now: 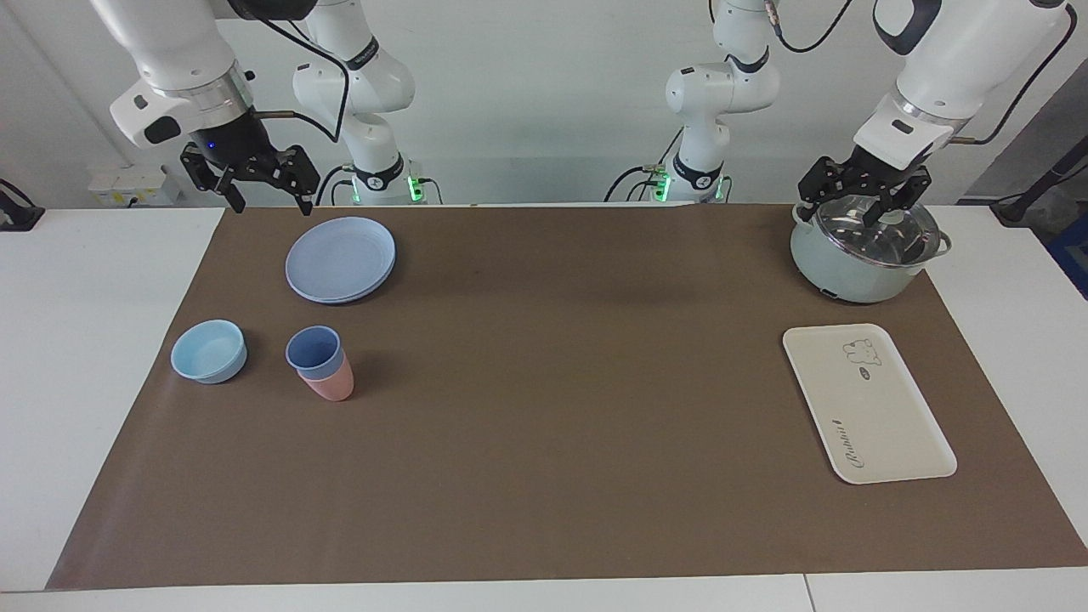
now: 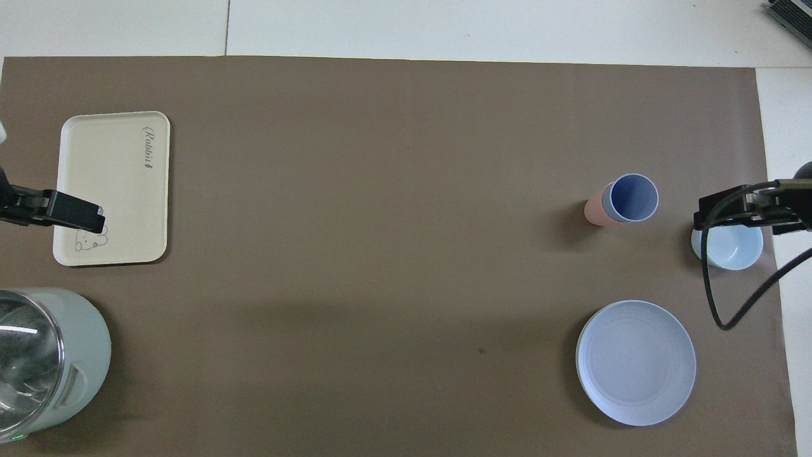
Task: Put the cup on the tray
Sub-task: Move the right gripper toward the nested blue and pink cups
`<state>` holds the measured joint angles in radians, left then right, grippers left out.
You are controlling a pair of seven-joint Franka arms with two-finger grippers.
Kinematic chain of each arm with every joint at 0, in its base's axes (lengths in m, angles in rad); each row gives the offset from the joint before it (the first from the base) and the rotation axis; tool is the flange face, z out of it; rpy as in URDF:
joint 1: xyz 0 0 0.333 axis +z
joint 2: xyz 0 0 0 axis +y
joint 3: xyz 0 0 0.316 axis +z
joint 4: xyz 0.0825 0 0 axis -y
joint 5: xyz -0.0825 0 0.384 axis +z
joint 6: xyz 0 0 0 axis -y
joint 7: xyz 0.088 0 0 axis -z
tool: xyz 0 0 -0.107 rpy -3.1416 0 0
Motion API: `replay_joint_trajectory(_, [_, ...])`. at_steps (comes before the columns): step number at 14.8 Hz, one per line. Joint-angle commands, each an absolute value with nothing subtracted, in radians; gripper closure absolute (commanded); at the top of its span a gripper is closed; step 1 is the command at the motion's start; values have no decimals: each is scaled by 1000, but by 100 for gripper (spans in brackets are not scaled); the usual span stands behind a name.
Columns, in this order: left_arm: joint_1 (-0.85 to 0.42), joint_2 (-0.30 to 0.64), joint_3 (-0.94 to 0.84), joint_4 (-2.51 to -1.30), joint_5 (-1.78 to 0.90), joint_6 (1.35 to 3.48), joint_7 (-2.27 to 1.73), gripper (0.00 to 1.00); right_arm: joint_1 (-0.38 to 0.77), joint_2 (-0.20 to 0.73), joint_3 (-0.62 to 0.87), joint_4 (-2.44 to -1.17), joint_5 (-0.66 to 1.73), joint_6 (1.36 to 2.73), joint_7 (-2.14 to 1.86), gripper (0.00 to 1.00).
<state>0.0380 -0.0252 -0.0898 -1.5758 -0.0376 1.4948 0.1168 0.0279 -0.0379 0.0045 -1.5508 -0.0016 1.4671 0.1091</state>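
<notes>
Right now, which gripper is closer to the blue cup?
Right. The right gripper hangs at the blue cup's end of the table, above the mat by the bowl. The left gripper is over by the tray at the other end.

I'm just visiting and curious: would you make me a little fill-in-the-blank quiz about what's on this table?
1. The blue cup sits nested inside a ____ cup.
2. The tray has nothing on it and lies toward the ____ arm's end of the table.
3. The pot wears a ____ lid.
4. The round plate lies ____ to the robots than the bowl.

Missing words: pink; left; glass; nearer
</notes>
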Motion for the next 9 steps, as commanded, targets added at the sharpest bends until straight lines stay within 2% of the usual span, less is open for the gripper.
replay_joint_trajectory(1, [46, -58, -91, -1614, -51, 1509, 109, 0, 20, -54, 9, -1574, 14, 1457, 97, 0])
replay_joint_trajectory(7, [46, -58, -91, -1614, -52, 1509, 109, 0, 14, -58, 9, -1572, 14, 1453, 100, 0])
replay_joint_trajectory(9, [46, -58, -91, -1614, -52, 1509, 109, 0, 14, -55, 9, -1575, 15, 1506, 129, 1])
